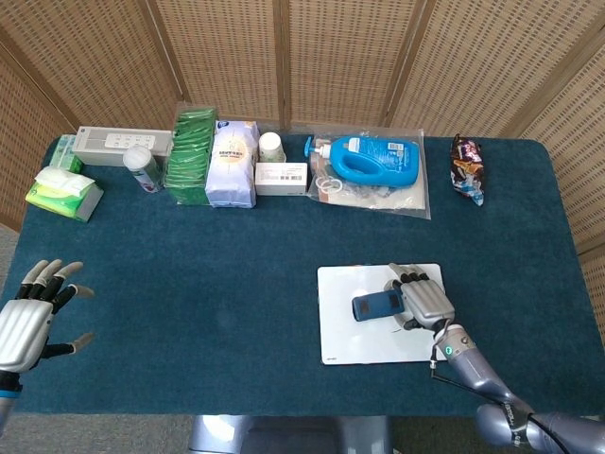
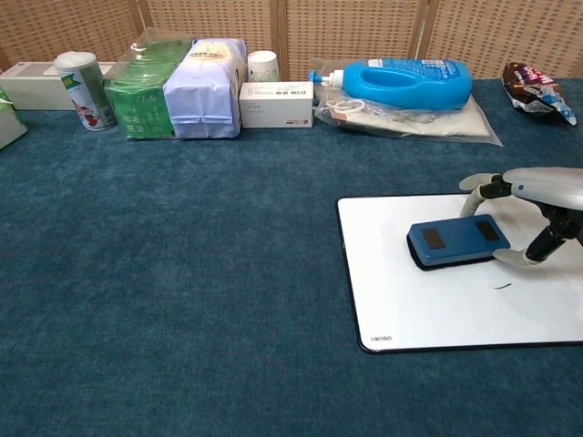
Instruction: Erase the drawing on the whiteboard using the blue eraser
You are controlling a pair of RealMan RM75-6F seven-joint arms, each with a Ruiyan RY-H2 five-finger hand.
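The whiteboard [image 1: 341, 338] [image 2: 437, 309] lies flat at the front right of the table. My right hand [image 1: 422, 299] [image 2: 533, 196] grips the blue eraser [image 1: 376, 305] [image 2: 455, 241] by its right end and holds it flat on the board's upper middle. A small dark pen mark [image 2: 499, 286] shows on the board just below the hand, to the right of the eraser. My left hand [image 1: 28, 317] hovers at the table's front left corner with fingers spread and nothing in it; only the head view shows it.
Along the back edge stand a green tissue pack [image 1: 63, 193], a grey box [image 1: 123, 144], a can [image 1: 142, 167], green packets [image 1: 190, 151], a white bag [image 1: 233, 163], a small box [image 1: 282, 177], a blue detergent bottle [image 1: 375, 159] and a snack bag [image 1: 467, 167].
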